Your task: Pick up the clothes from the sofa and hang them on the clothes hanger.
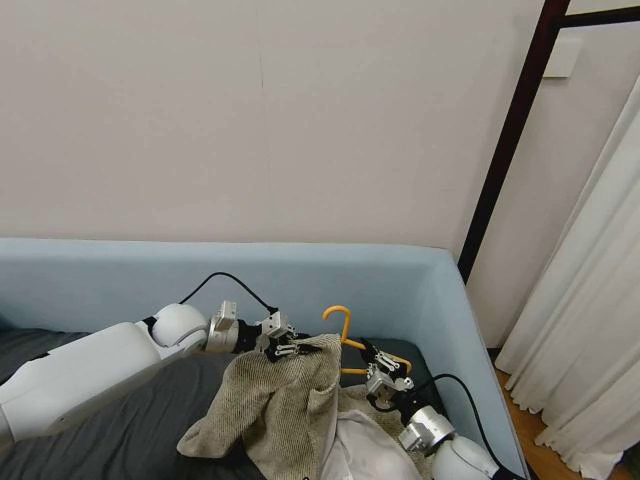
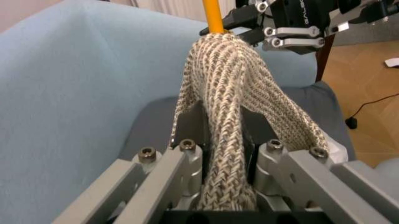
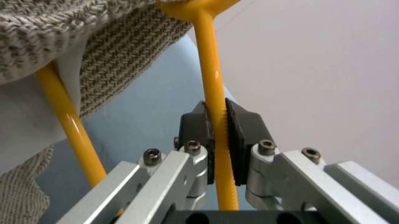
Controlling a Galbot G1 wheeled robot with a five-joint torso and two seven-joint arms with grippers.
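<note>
**Knit sweater and yellow hanger, held over the sofa seat by both grippers**

Item: knit sweater (image 1: 285, 395), beige and grey ribbed weave. Its upper edge is bunched and lifted at the right end of the sofa (image 1: 200, 275). The rest falls in folds onto the dark grey seat cushion (image 1: 110, 435). In the left wrist view the fabric rises in a thick band from between the pads and loops up to the yellow rod.

Item: hanger (image 1: 343, 322), yellow-orange. Its hook stands above the sweater's top edge, against the pale blue backrest. In the right wrist view, knit fabric lies draped over its upper part, and a second yellow bar runs beside the gripped one.

Left gripper (image 2: 223, 135): pinched tight on the band of knit fabric, at the sweater's lifted edge, just left of the hanger. The left arm reaches in low across the seat from the left.

Right gripper (image 3: 219, 123): pads pressed together on a straight bar of the hanger. It sits just right of the sweater, close to the sofa's right armrest, facing the left gripper.

Lining: white, showing at the sweater's open front.

Surroundings: a plain wall (image 1: 250, 120) behind the sofa; a dark post (image 1: 510, 130) and a white curtain (image 1: 590, 320) to the right; wooden floor (image 1: 530, 425) beyond the armrest.
</note>
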